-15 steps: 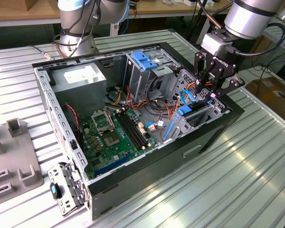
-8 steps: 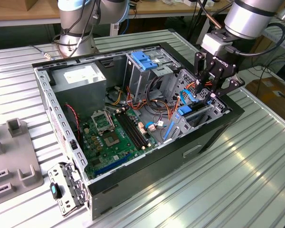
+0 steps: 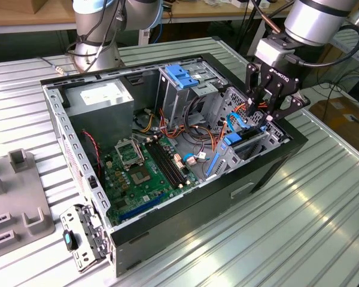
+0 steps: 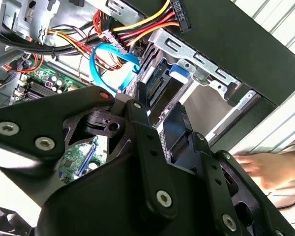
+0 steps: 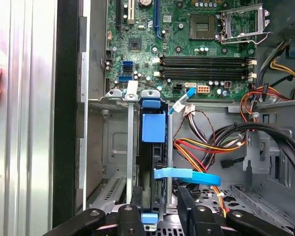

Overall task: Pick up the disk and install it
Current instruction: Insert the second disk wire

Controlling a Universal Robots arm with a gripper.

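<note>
The disk (image 3: 246, 139) stands on edge in the drive bay at the open computer case's (image 3: 185, 218) corner, toward the exterior view's right. The first wrist view looks down its dark edge (image 5: 152, 162), with the blue frame's tab (image 5: 153, 127) at the far end. My gripper (image 3: 264, 116) hangs right over the bay. Its black fingers (image 5: 133, 204) straddle the disk's near end with a gap on one side, so it is open. In the second wrist view the gripper (image 4: 160, 105) sits just short of the disk (image 4: 162, 83) in its metal cage.
A blue ribbon cable (image 5: 187, 174) and bundled coloured wires (image 5: 206, 147) lie beside the bay. The motherboard (image 3: 140, 170), grey power supply (image 3: 102, 98) and another blue bracket (image 3: 182, 75) sit inside the case. A person's hand (image 4: 265, 167) rests outside the case wall.
</note>
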